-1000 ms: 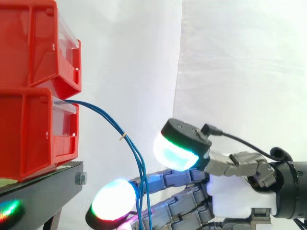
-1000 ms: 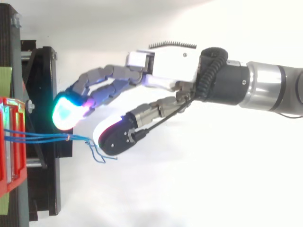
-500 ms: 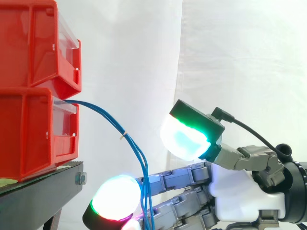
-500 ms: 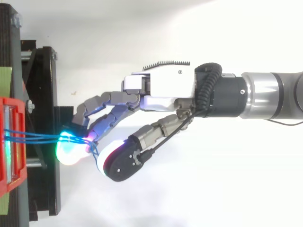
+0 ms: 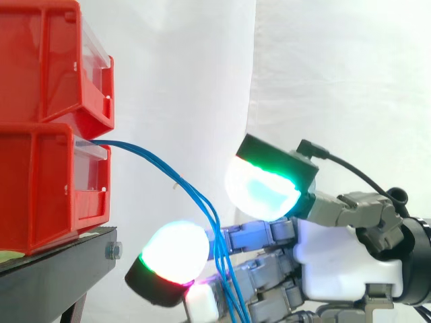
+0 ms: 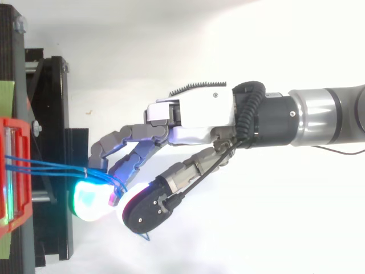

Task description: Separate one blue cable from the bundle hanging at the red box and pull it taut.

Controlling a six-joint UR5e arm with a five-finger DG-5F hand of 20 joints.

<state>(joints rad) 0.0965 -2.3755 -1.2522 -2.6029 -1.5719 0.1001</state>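
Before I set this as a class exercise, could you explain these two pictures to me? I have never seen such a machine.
It is a robot arm ending in a mechanical hand; the glowing pads are its own fingertips. One picture is taken from beside the work, the other from above. Two red bins sit stacked on a black stand before a white curtain. Thin blue cables come out of the lower bin and hang down through the gap between thumb and fingers. The hand is open; nothing is gripped yet.
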